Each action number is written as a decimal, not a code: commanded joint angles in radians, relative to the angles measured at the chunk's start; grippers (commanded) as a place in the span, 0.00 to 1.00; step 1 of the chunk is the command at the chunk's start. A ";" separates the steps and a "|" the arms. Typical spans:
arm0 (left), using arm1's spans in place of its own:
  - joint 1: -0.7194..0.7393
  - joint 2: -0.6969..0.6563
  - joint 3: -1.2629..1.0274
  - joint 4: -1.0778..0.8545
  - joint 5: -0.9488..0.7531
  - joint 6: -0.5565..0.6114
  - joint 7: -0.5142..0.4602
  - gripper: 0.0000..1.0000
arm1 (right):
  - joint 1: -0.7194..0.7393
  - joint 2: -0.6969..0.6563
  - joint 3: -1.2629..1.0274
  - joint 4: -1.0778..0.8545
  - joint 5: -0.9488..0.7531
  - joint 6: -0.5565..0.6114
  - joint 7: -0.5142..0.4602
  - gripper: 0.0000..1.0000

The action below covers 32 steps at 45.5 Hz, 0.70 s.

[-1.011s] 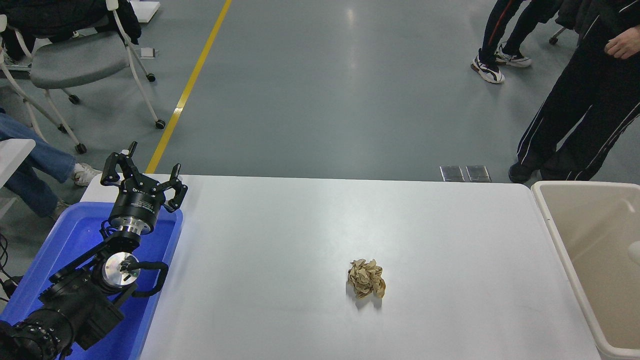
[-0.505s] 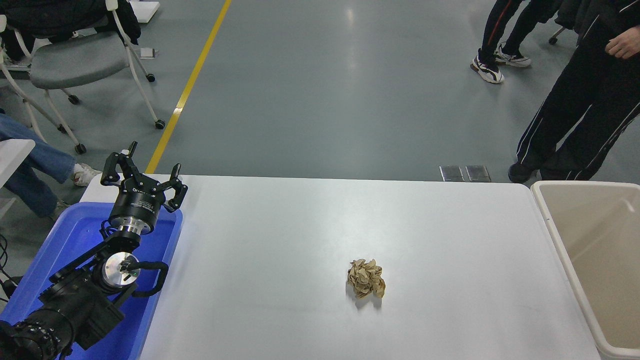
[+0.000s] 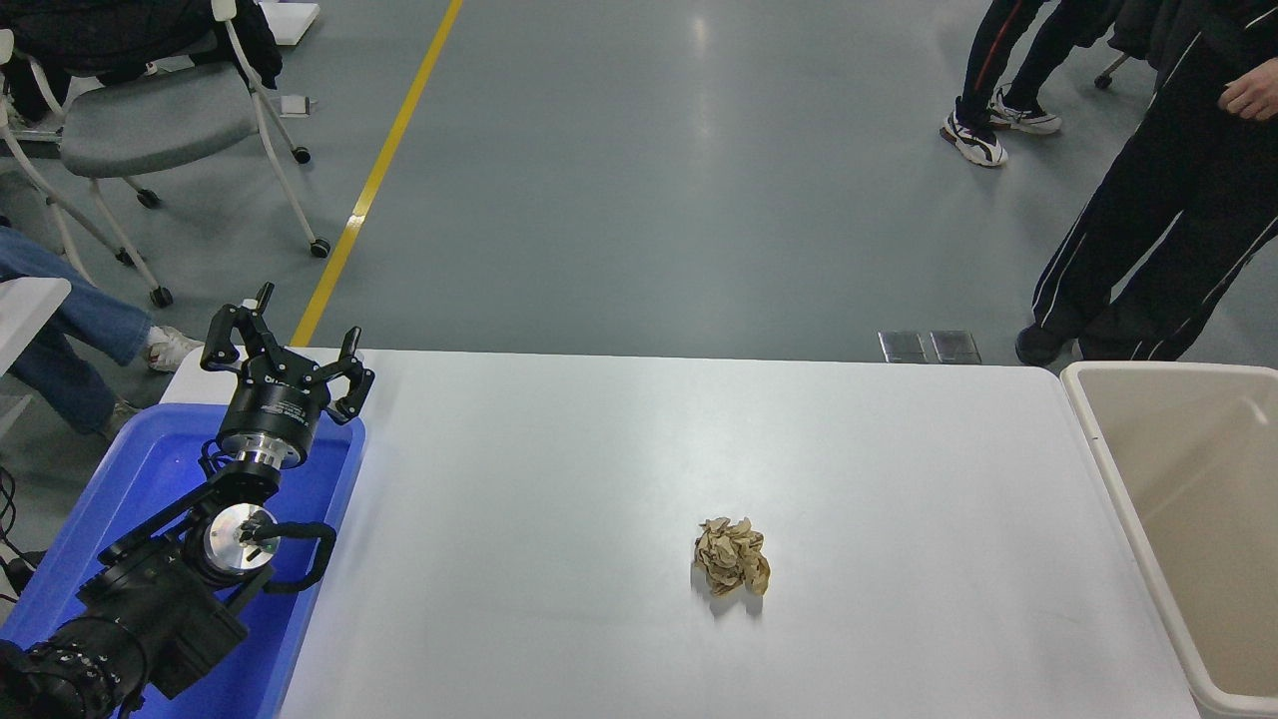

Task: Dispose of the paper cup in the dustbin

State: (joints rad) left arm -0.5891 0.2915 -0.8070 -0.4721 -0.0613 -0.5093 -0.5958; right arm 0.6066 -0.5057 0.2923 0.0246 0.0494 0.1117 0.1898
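The robot's black left gripper [image 3: 286, 345] sits parked at the lower left, raised over the far end of a bright blue rectangular plastic tub [image 3: 115, 499], with its fingers [image 3: 232, 330] spread apart and nothing between them. Its black arm [image 3: 150, 599] runs back toward the bottom left corner, above the tub. The right arm and its gripper do not appear anywhere in the head view.

The tub lies at the left end of the white table [image 3: 599, 449]. Well to the right of the gripper, near the middle of the table and toward the near edge, lies a crumpled brown paper ball [image 3: 732, 556], alone and apart from everything else. At the table's right end stands the large beige rectangular plastic dustbin [image 3: 1098, 419] with a rounded rim; what shows of its inside is bare wall. The small white paper cup cannot be seen on the table or in the visible part of the bin.

Beyond the table, a person in dark trousers [image 3: 1158, 240] stands at the upper right, and a grey wheeled chair [image 3: 150, 120] stands at the upper left.
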 commanded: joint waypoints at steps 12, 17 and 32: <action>0.000 0.000 0.000 0.000 0.000 0.000 0.001 1.00 | -0.059 -0.240 0.430 0.553 -0.011 0.036 0.145 0.99; 0.000 0.000 -0.001 0.000 0.000 0.000 -0.001 1.00 | -0.091 -0.244 0.478 0.699 -0.011 0.039 0.178 0.99; 0.002 0.000 0.000 0.001 0.000 0.000 0.001 1.00 | -0.309 0.013 0.938 0.922 -0.466 0.029 0.261 0.99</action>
State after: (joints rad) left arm -0.5889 0.2914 -0.8071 -0.4722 -0.0615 -0.5093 -0.5965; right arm 0.4240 -0.6598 0.9170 0.8019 -0.1042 0.1428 0.4050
